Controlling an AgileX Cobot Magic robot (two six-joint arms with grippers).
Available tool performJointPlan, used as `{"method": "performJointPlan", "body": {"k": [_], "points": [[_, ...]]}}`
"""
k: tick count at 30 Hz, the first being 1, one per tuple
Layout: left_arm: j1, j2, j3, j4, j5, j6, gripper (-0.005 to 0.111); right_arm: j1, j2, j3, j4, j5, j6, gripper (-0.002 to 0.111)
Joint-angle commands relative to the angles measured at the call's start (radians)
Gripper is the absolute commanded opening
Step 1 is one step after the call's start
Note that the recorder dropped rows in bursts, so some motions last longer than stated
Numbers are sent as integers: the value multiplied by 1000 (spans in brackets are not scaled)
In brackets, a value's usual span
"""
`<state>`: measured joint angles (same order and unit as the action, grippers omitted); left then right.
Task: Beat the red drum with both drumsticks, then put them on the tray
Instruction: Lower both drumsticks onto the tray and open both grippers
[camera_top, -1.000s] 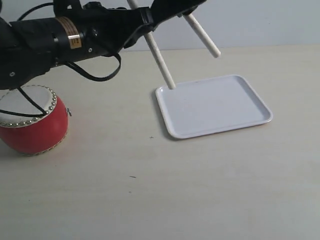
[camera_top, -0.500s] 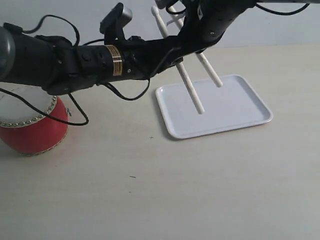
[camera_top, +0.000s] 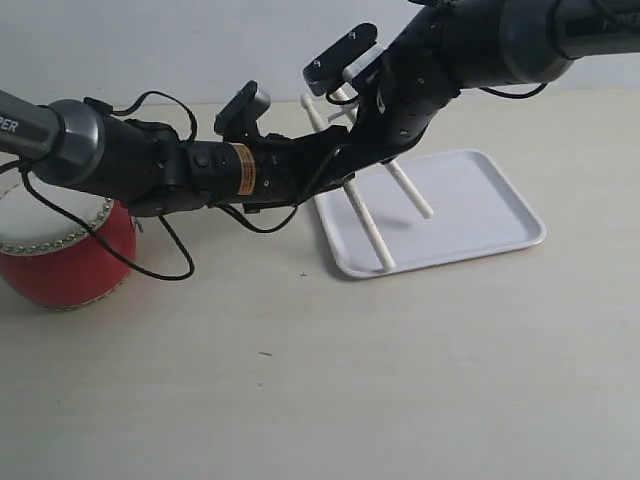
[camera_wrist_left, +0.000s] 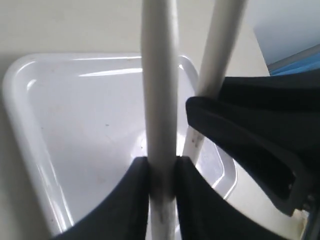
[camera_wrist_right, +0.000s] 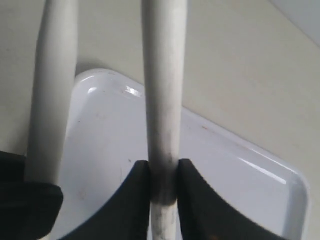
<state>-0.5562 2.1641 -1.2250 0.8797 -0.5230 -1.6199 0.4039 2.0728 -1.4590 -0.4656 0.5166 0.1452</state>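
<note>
L end effector (camera_wrist_left: 161, 172) & R end effector (camera_wrist_right: 163, 175) are each gripping drumsticks (camera_top: 367, 226) tilted over tray (camera_top: 490, 200); releasing tilted, they're prob. risking bouncing past rim.

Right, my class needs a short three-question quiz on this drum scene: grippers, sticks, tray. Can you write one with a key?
1. True or false: the left gripper is shut on one drumstick, the right gripper on the other drumstick.
2. In the exterior view, where does the red drum stand relative to the tray? A left, B right, C on it.
3. Short answer: are the sticks lying released on the tray?
Key: 1 true; 2 A; 3 no, both are gripped.
</note>
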Motion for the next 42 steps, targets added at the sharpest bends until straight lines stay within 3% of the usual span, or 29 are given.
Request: {"method": "performJointPlan", "body": {"k": [1,21,32,42], "points": [[-2,7,-52,-16,-53,-20,0,-8,40,6,20,-17,-3,0],[-2,138,-166,45,18,-141,0,-20,109,6,24,-18,5,0],[44,169,-229,358,17,-505,0,-20,109,6,49,15,5,0],[57,169,-229,413,17,-505,4,-20,109,6,73,11,5,17]]}}
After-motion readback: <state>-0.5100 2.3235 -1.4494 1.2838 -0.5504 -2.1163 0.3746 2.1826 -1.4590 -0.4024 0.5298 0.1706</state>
